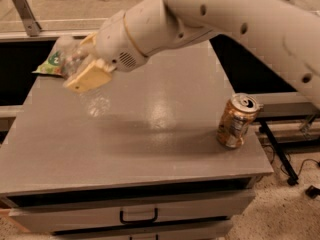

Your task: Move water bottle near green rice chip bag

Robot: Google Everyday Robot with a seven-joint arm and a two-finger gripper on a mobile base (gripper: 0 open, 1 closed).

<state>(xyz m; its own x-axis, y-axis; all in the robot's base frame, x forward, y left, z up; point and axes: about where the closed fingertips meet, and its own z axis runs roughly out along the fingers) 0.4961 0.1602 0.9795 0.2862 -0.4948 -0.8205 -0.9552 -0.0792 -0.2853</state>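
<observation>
The water bottle is clear and ribbed. It is tilted over the far left part of the grey table, its base low and its upper part showing to the left of the gripper. My gripper is shut on the bottle, with one cream finger lying across its front. The green rice chip bag lies flat at the table's far left corner, just left of and behind the gripper, partly hidden by the bottle and the gripper. My white arm reaches in from the upper right.
A gold drink can stands near the table's right edge. Below the table top is a drawer with a black handle. Black cables and a stand leg lie on the floor to the right.
</observation>
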